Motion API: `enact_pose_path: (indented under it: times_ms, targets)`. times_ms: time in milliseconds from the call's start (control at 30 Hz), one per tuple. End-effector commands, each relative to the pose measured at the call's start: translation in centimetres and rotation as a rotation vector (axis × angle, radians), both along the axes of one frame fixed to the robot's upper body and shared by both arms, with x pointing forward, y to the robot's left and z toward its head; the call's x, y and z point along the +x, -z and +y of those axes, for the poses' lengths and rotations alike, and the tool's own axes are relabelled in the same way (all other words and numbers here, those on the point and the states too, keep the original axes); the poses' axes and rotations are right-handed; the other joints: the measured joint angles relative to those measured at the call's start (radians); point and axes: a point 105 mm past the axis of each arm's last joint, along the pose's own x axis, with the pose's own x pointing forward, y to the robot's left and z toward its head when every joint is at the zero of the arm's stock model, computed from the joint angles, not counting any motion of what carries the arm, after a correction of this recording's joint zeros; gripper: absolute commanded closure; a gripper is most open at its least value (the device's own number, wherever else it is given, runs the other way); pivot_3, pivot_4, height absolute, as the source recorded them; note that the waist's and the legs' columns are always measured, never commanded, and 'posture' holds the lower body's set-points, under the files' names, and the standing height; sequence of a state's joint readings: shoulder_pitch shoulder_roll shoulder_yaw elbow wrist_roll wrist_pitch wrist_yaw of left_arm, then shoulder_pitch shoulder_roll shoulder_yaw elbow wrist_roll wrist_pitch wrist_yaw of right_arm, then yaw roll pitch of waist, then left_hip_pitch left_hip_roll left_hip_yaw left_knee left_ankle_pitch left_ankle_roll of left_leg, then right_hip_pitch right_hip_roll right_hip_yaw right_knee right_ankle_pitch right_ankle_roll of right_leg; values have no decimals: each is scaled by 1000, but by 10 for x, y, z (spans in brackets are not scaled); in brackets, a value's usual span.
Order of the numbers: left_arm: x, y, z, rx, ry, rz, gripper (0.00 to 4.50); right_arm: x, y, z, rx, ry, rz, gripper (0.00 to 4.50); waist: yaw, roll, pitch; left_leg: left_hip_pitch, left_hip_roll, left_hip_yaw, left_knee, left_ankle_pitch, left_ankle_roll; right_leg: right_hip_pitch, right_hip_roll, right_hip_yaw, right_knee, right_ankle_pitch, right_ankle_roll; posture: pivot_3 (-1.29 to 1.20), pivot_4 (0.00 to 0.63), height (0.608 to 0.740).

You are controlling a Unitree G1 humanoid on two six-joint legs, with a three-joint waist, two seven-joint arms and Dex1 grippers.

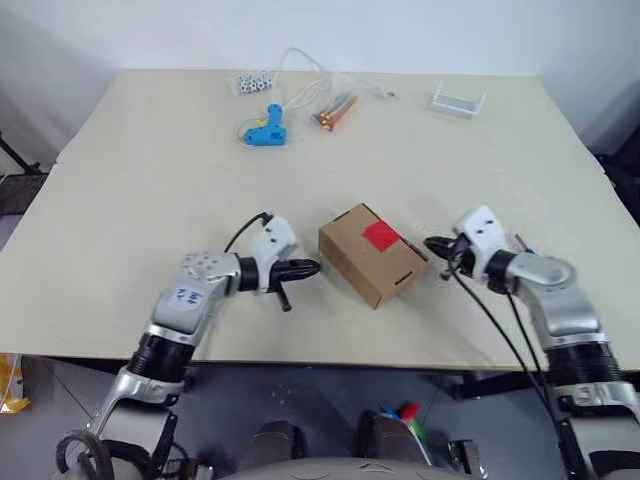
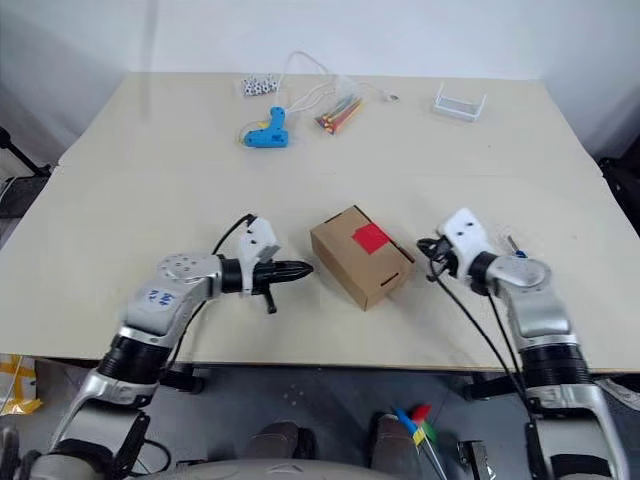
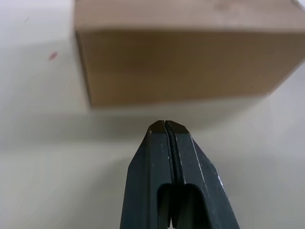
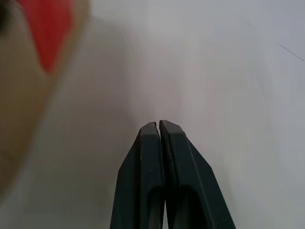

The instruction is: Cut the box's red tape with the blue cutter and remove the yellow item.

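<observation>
The box (image 1: 368, 262), a small brown carton with its lid down, lies near the table's front edge, turned at an angle. The red tape (image 1: 381, 236) is a square patch on its top. My left gripper (image 1: 312, 268) is shut and empty, pointing at the box's left side from a short gap; the same carton wall (image 3: 181, 62) shows in the left wrist view. My right gripper (image 1: 432, 245) is shut with nothing in it, just off the box's right end. A thin bluish sliver (image 2: 510, 241) lies by my right wrist; I cannot tell if it is the blue cutter. The yellow item is partly in view on the floor, to the left.
At the back of the table (image 1: 150, 180) lie a light-blue glue gun (image 1: 266, 128) with a white cord, a bundle of coloured sticks (image 1: 335, 110), a small bag of black-and-white bits (image 1: 252, 82) and a white tray (image 1: 458, 100).
</observation>
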State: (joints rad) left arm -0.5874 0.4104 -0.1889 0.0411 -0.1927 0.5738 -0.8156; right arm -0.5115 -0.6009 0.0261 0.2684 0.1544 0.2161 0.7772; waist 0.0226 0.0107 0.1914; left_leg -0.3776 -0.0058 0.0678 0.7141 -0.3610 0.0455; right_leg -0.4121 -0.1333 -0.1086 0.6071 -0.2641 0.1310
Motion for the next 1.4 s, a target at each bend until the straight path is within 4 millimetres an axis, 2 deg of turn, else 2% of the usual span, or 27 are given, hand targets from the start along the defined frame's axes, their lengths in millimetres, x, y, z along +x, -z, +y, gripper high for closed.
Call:
enact_pose_path:
  times_ms: [33, 100, 200, 333, 533, 767, 833, 900, 967, 1033, 1133, 1233, 1300, 1400]
  targets:
    - [2, -4, -7, 7, 1, -14, 4500, -14, -12, 27, 11, -132, -18, 4455, -1, 0, 0, 0, 0, 0, 0, 0, 0, 0, 0, 0, 0, 0, 0, 0, 150, 740]
    - [1, -4, -10, 8, 8, -7, 4500, -36, -7, 51, 25, -252, 54, 4455, -1, 0, 0, 0, 1, 0, 0, 0, 0, 0, 1, 0, 0, 0, 0, 0, 150, 740]
    - [-2, -5, -6, 12, 19, 6, 4500, -57, -2, 67, 18, -316, 120, 4455, 0, 0, 0, 0, 1, 0, 0, 0, 0, 0, 1, 0, 0, 0, 0, 0, 150, 740]
    - [-15, -6, 0, 24, 68, 27, 4500, -70, 4, 76, 21, -316, 168, 4455, -1, 0, 0, 0, 1, 0, 1, 0, 0, 1, 1, 1, -1, 0, 0, 0, 150, 740]
    - [-42, 0, 6, 64, 172, 110, 4500, -82, 10, 75, 6, -277, 208, 4455, 0, 0, 0, 1, 1, -1, 0, 0, 0, 1, 0, 1, -1, 0, 0, 0, 150, 740]
    - [-41, 3, 17, 114, 106, 103, 4500, -100, 13, 79, 16, -304, 266, 4455, -1, 0, 0, 1, 1, -1, 0, 0, 0, 1, 0, 1, -1, 0, -1, 0, 150, 740]
    - [-36, 2, 24, 133, 75, 94, 4500, -101, 11, 74, 17, -285, 267, 4455, -1, 0, 0, 1, 1, -1, 0, 0, 0, 1, 0, 1, -1, 0, -1, 0, 150, 740]
    - [-34, 1, 40, 203, 72, 89, 4500, -103, 6, 61, 5, -253, 271, 4455, -1, 0, 0, 1, 1, -1, 0, 0, 0, 1, 0, 1, -1, 0, -1, 0, 150, 740]
    - [-40, -8, 53, 253, 124, 114, 4500, -107, 1, 42, -17, -211, 296, 4455, 0, 0, 0, 0, 1, -1, 0, 0, 0, 0, 0, 1, -2, -1, -1, 0, 150, 740]
    - [-49, -22, 57, 252, 193, 148, 4500, -110, -3, 24, 6, -153, 363, 4455, 2, 0, 0, 0, 1, -1, -1, -1, 0, 0, 0, 1, -3, -1, -1, 0, 150, 740]
    - [-53, -45, 51, 225, 282, 133, 4500, -113, -20, 13, 75, -115, 408, 3874, 3, 0, 0, 0, 1, -1, 0, -1, 1, 1, -2, 1, -6, -1, -2, 0, 150, 740]
    - [-38, -73, 19, 114, 325, 19, 4500, -109, -45, 21, 287, -97, 498, 2866, 2, 0, 0, -1, 1, -2, 0, -1, 1, 2, -4, 4, -6, -1, -3, 0, 150, 740]
    - [-26, -77, -3, 86, 325, -29, 4500, -105, -57, 35, 401, -128, 554, 2157, 2, 0, 0, -1, 1, -3, 1, -1, 1, 2, -3, 4, -4, -1, -3, 0, 150, 740]
    - [-13, -68, -17, 133, 310, -75, 4500, -101, -60, 50, 434, -148, 566, 1183, 0, 0, 0, 0, 1, -3, 0, -1, 0, 1, -3, 3, 0, -1, -3, 0, 150, 740]
